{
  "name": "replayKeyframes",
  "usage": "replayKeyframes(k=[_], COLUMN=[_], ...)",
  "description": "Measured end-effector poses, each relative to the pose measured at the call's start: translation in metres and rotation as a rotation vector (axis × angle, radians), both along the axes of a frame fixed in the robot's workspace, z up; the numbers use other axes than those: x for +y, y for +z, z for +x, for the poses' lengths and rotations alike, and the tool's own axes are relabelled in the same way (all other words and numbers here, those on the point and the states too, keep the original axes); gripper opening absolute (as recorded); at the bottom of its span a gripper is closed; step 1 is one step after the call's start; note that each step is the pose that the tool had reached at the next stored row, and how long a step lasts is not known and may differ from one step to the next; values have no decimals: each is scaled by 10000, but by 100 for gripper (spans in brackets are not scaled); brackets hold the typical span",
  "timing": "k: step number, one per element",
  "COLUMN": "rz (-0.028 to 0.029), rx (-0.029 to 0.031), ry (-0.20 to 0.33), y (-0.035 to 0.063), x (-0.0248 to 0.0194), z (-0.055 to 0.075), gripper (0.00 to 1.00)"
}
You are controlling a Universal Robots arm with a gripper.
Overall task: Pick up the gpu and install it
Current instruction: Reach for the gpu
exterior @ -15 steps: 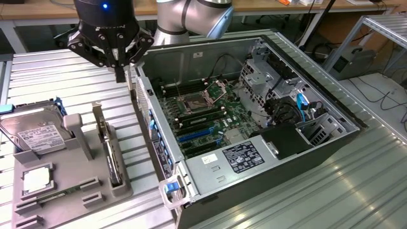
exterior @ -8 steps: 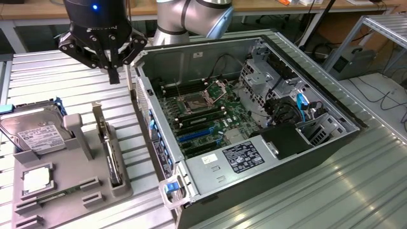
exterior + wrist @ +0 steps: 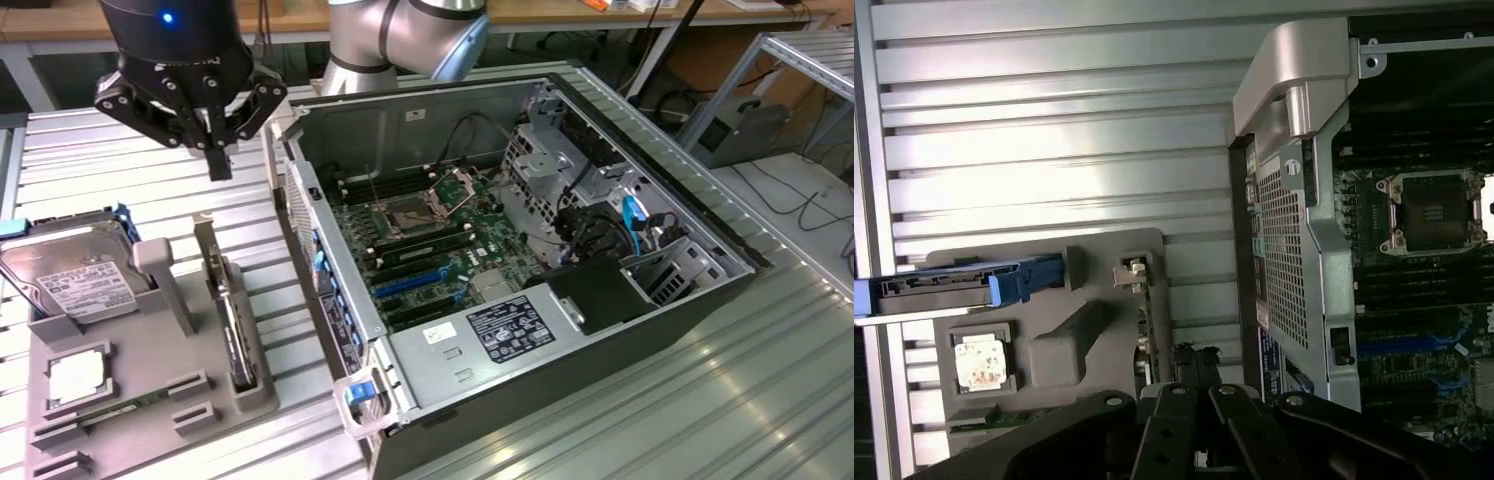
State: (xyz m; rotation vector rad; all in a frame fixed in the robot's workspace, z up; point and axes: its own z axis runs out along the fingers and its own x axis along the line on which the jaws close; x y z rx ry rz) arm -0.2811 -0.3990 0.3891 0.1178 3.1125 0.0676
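Observation:
The gpu [image 3: 240,325] stands on its long edge in a slot of the grey holder tray [image 3: 200,440], its silver bracket [image 3: 204,240] at the far end. In the wrist view the gpu [image 3: 1145,335] shows edge-on, just off my fingertips. My gripper [image 3: 220,168] hangs above the ribbed table between the card and the computer case, shut, with nothing between the fingers; the wrist view shows the gripper [image 3: 1194,358] with its dark fingers pressed together. The open computer case [image 3: 694,215] lies to the exterior view's right, its motherboard [image 3: 427,250] and blue card slots [image 3: 407,285] exposed.
On the same tray sit a silver hard drive [image 3: 74,275] with a blue caddy, a processor chip [image 3: 78,372] and a green memory stick [image 3: 120,410]. A grey post [image 3: 158,280] rises beside the card. The case wall [image 3: 314,250] stands close to the tray.

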Motion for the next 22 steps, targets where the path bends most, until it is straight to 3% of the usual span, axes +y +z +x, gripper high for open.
replayKeyframes(k=[5,12,20,22], rz=[-1,-2,-1,-2], rx=[0,0,0,0], ry=[-1,-1,-1,0], y=[-7,-10,-10,-10], x=[0,0,0,-22], z=[-119,-182,-194,-195], gripper=[11,11,11,11])
